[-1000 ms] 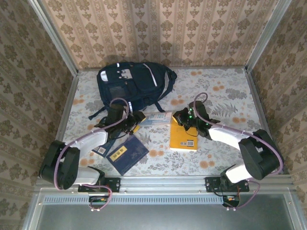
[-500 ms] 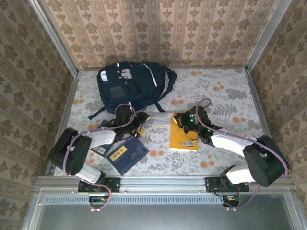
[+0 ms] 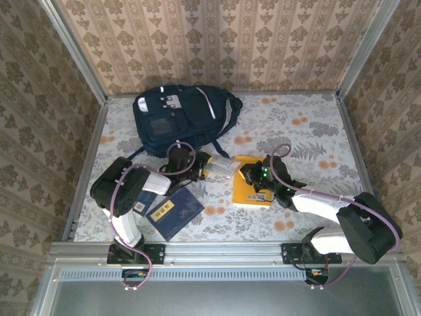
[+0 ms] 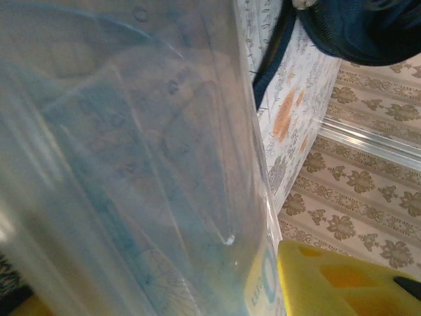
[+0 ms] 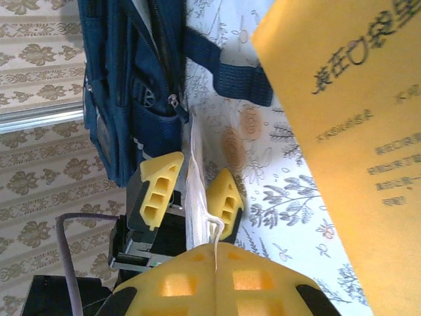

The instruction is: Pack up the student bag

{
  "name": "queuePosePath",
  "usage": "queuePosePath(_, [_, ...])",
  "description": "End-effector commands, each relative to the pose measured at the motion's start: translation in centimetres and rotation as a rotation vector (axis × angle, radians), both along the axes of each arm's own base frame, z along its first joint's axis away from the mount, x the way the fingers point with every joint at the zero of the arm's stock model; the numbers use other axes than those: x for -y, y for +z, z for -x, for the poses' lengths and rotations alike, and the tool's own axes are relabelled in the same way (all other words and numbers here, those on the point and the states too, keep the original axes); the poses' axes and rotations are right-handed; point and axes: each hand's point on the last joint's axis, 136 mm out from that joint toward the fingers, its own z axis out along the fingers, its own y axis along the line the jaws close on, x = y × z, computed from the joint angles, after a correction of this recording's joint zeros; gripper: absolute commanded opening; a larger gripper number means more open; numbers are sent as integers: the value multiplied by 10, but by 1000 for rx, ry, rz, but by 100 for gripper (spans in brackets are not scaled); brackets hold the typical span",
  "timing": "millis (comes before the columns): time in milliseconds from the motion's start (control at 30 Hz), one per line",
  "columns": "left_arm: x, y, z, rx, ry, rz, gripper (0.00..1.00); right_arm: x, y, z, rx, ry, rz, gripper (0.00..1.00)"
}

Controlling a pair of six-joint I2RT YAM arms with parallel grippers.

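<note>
Right fingers (image 5: 177,283) pinched on clear pouch (image 4: 131,164) edge, bottom centre; left fingers (image 5: 158,191) part-open astride it (small gaps), student bag (image 5: 125,79) upper left.

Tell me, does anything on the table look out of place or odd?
Only the clear pouch: it is held on edge, pinched by the right gripper, with the left gripper open around it. The blue book lies askew. Nothing looks spilled or damaged.

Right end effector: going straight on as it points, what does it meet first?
Most likely the left end effector, its yellow fingers open astride the clear plastic sleeve just ahead; the dark navy fabric backpack lies beyond. Depth unclear.
</note>
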Motion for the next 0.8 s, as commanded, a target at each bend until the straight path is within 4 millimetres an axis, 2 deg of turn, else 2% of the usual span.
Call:
queuePosePath(0, [3,10,-3,37,5,-3,43,5,8,1,32,-29,-8,0])
queuePosePath(200, [1,22,-4,68,6,-15,20,10,9,2,45,-37,26,0])
queuePosePath(300, [4,29,-5,91,1,3,12,9,12,3,64,-17,44,0])
queuePosePath(433, [6,43,-6,118,-4,26,6,10,22,4,99,11,87,23])
queuePosePath(500, [7,56,-7,149,-11,39,5,12,29,5,127,25,115,38])
queuePosePath(600, [7,87,-8,233,-27,41,3,11,44,9,219,72,134,60])
queuePosePath(767, [3,148,-10,431,-50,25,2,10,71,15,376,126,123,74])
